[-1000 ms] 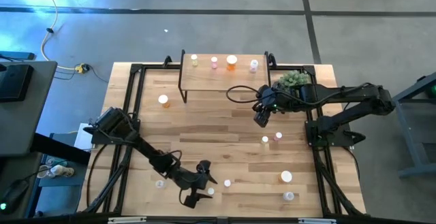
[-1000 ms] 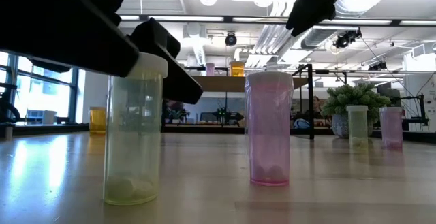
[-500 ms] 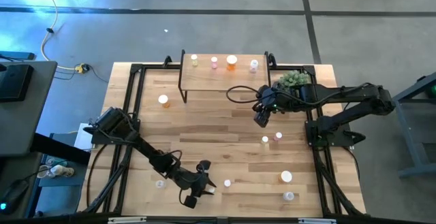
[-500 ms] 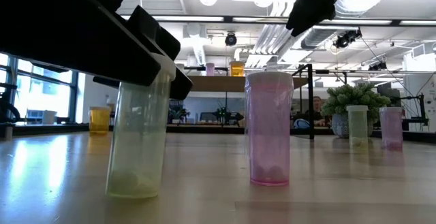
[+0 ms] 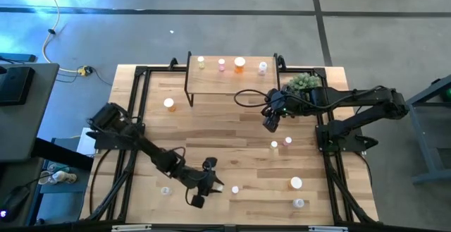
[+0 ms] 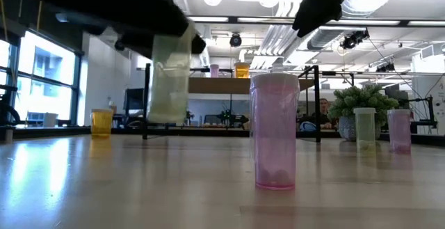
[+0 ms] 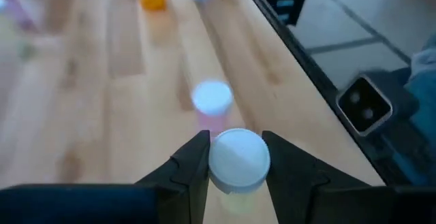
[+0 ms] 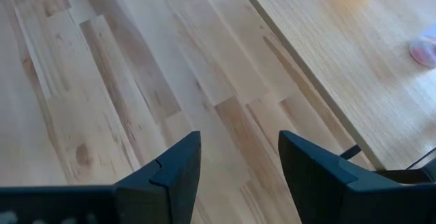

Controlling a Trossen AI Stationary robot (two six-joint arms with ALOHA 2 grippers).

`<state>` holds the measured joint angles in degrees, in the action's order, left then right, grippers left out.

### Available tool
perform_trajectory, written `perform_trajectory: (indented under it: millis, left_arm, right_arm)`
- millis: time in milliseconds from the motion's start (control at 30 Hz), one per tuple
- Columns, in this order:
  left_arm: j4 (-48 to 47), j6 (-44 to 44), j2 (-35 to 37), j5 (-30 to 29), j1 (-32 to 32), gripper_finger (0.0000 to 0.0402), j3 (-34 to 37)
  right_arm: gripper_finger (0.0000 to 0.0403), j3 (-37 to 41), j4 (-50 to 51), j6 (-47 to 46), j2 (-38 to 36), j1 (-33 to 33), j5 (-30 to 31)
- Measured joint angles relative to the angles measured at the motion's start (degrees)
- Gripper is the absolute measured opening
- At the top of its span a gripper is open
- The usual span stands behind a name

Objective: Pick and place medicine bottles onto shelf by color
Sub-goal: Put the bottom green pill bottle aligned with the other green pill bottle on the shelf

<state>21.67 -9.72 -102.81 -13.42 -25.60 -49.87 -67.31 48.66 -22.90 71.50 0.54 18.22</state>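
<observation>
The yellowish bottle (image 6: pixel 169 76) is pinched by its white cap between the fingers of the left gripper (image 7: pixel 236 161) and is held clear of the tabletop (image 5: pixel 211 130), near the front edge. A pink bottle (image 6: pixel 274 131) stands just beside it on the wood. The right gripper (image 8: pixel 238 159) is held with fingers spread and empty, above the tabletop just before the shelf (image 5: pixel 229 79) at the rear edge, where four bottles are lined up.

Left claw (image 5: pixel 209 183) near table's front, four bottles (image 5: pixel 239 64) on shelf (image 5: pixel 211 78)
</observation>
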Motion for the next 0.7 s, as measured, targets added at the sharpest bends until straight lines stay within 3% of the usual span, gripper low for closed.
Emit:
perform_trajectory:
  millis: [367, 700]
  left_arm:
    - [-17.16, 7.26, 16.94, -5.93, 7.75, 0.0113, 0.13]
    - [-25.87, 14.72, 28.6, -8.32, 21.66, 0.0113, 0.02]
  right_arm:
    - [0.0188, 0.0, 0.0, 0.0, -0.02, 0.0, 0.02]
    - [0.0188, 0.0, 0.02, -0.02, -0.02, 0.0, 0.02]
